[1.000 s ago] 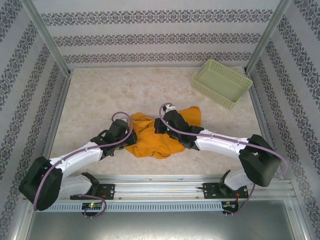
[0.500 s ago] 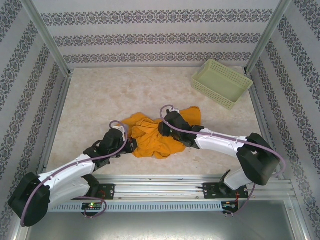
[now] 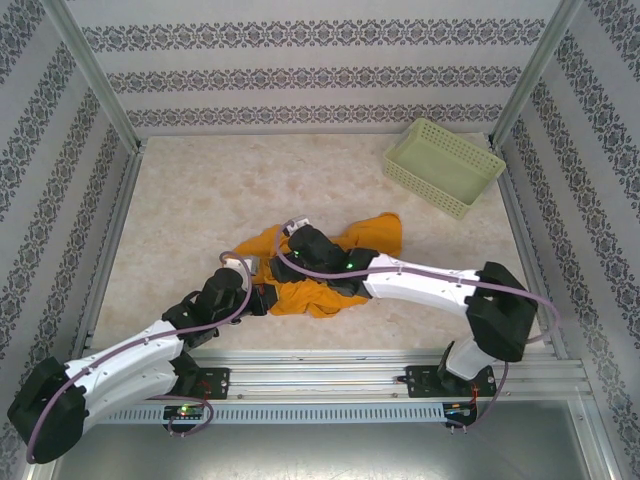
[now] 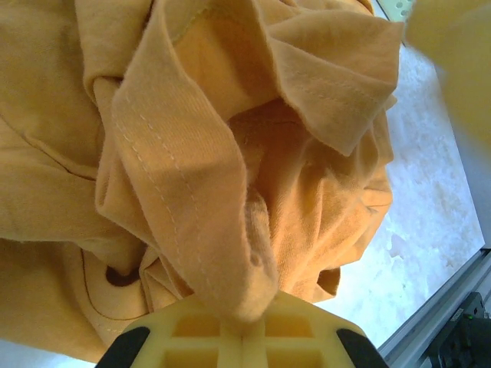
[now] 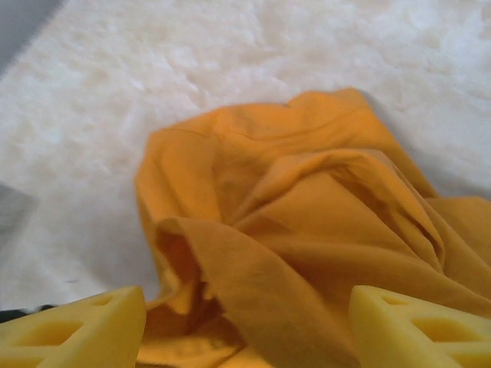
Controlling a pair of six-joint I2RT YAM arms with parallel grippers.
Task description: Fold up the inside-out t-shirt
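The inside-out t-shirt lies crumpled in a heap on the table, orange-yellow, with stitched hems showing. My left gripper sits at the heap's near-left edge, shut on a fold of the t-shirt; the cloth runs straight into its closed yellow jaws. My right gripper hovers over the heap's left part, open. In the right wrist view its yellow fingers stand wide apart, with a ridge of the t-shirt lying loose between them.
A pale green lattice basket stands at the back right of the marble-patterned table. Patterned walls and metal posts close in the sides. A metal rail runs along the near edge.
My right gripper has opened, let go of the cloth and moved left across the heap. My left gripper, still shut on the fold, has pulled back toward the near edge.
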